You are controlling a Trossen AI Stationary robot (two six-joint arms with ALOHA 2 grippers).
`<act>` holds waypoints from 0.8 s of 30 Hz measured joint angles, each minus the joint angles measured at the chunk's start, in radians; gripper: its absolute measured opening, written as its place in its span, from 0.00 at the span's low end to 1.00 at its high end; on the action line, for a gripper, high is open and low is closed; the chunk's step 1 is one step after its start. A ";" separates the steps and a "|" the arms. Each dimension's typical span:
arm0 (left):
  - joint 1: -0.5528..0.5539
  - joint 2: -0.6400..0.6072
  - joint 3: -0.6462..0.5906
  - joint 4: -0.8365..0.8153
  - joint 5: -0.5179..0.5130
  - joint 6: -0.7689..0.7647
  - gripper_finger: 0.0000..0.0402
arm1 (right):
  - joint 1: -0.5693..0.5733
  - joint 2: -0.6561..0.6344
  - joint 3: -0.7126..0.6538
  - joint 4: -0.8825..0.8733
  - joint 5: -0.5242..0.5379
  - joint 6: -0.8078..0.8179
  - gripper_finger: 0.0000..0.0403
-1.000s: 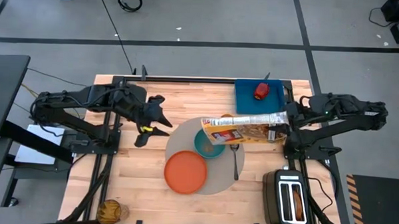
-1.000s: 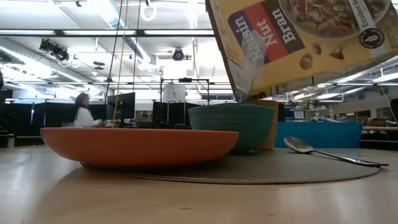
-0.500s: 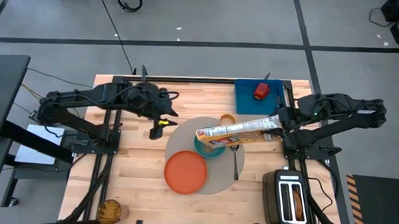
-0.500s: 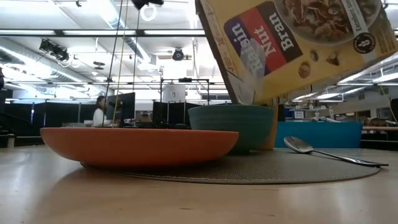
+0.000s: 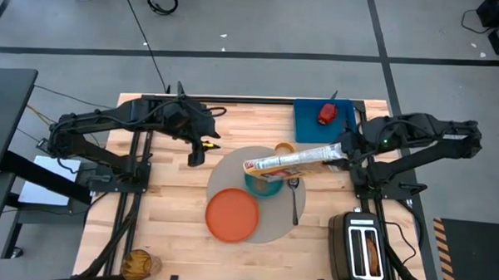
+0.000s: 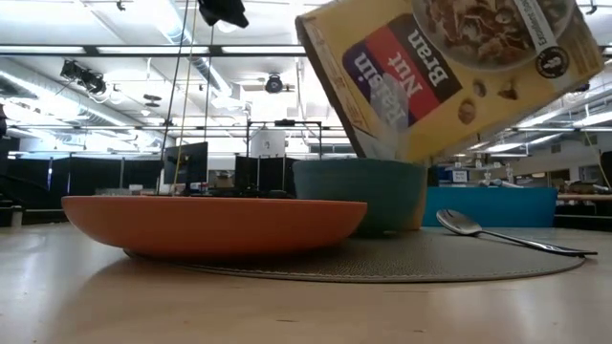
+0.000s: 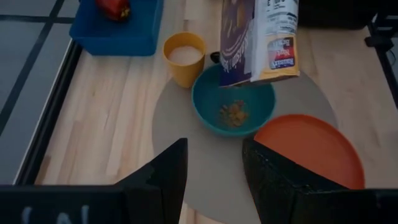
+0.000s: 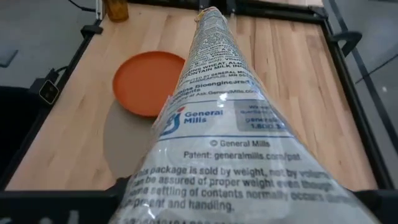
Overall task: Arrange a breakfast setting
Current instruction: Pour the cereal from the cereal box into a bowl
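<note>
The right gripper is clamped on the bottom end of a cereal box, holding it tipped over so that its open mouth hangs just above the teal bowl, out in front of the fingers. A few flakes of cereal lie in the bottom of that bowl. Just beside the bowl, on the side toward the blue board, stands the orange cup, and the apple rests on the board behind the right gripper. The spoon lies on the grey mat below the box, and the orange plate sits on the mat beside the bowl. The left gripper hangs empty above the bare table, off the mat's edge, its fingers parted with nothing between them. The toaster stands at the table corner near the right arm.
</note>
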 joint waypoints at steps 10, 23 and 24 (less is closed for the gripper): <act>-0.001 0.000 0.000 0.000 0.001 -0.007 0.40 | -0.014 0.047 0.037 -0.012 -0.015 -0.059 0.43; -0.001 0.000 0.000 0.012 0.001 0.001 0.40 | -0.014 0.048 0.037 0.029 -0.034 -0.067 0.43; -0.001 0.000 0.000 0.012 0.001 0.001 0.40 | -0.014 0.051 0.037 0.035 -0.036 -0.081 0.43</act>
